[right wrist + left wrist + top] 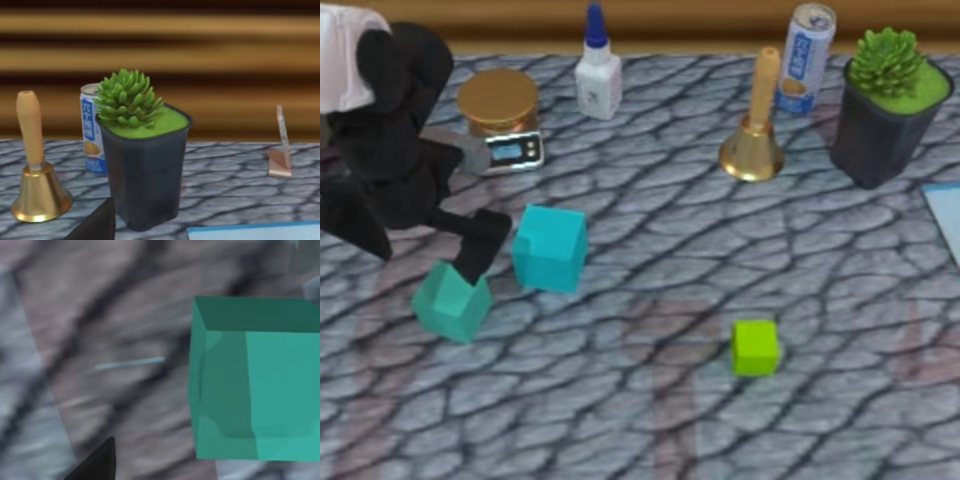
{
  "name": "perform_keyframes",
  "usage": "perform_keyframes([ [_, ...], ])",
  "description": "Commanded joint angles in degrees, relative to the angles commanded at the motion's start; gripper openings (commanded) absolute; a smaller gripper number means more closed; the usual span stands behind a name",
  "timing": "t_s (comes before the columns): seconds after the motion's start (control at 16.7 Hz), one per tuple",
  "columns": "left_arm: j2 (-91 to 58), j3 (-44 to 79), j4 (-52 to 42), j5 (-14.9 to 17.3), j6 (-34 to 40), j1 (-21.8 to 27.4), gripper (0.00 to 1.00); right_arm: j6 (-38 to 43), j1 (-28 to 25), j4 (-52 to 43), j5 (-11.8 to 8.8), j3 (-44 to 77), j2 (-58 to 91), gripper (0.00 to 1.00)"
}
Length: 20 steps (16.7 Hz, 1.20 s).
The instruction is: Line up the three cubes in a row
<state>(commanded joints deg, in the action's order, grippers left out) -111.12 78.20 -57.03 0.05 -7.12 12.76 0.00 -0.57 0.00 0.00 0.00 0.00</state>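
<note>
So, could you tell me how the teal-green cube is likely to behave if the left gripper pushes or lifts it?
The teal-green cube has flat faces and sharp edges, so it should probably slide rather than roll. It looks rigid and smooth, so a grip by the left gripper could slip. Pushed right, it would likely bump the nearby cyan-blue cube.

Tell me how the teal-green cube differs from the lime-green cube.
The teal-green cube is larger than the lime-green cube. The teal-green cube sits at the table's left with the left gripper right at it; the lime-green cube sits alone right of centre. The teal-green cube is beside the cyan-blue cube; the lime-green cube has no close neighbour. Both are plain, solid-coloured cubes resting on the table.
</note>
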Motion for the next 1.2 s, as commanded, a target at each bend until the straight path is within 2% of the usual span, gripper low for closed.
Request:
perform_keyframes([
  [0.18,-2.1,-2.2,4.0,0.0,-0.2,0.1,1.0,0.0,0.0,0.0,0.0,0.0,0.0,1.0],
  [0.48,-7.9,-7.8,16.1,0.1,-0.2,0.2,1.0,0.0,0.0,0.0,0.0,0.0,0.0,1.0],
  [0.84,-9.2,-9.0,18.2,0.1,-0.2,0.2,1.0,0.0,0.0,0.0,0.0,0.0,0.0,1.0],
  [1.2,-9.2,-9.0,18.2,0.1,-0.2,0.2,0.55,0.0,0.0,0.0,0.0,0.0,0.0,1.0],
])
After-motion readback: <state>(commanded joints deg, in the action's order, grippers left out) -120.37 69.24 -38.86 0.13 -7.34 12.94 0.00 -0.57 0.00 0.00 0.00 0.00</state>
